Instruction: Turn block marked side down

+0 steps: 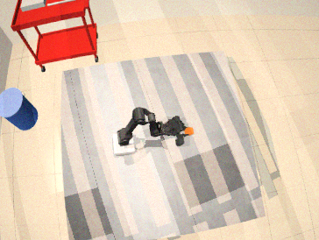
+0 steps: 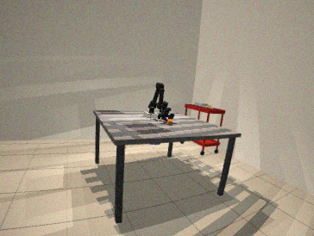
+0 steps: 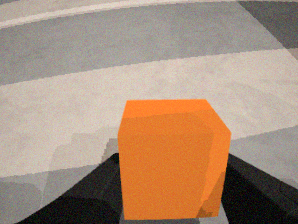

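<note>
Gripping plain orange block (image 1: 188,130) (image 2: 170,121) (image 3: 172,170), boxy, flat-faced, sharp-edged. Black jaws (image 1: 184,135) (image 2: 169,118) closed on its sides, over grey-and-pale striped bench (image 1: 219,96) (image 2: 194,133) (image 3: 100,55).

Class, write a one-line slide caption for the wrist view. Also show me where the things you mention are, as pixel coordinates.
An orange block (image 1: 188,130) (image 2: 170,121) (image 3: 172,170) held between the two dark fingers of the claw (image 1: 186,133) (image 2: 169,120) (image 3: 169,161), above pale and grey stripes.
</note>
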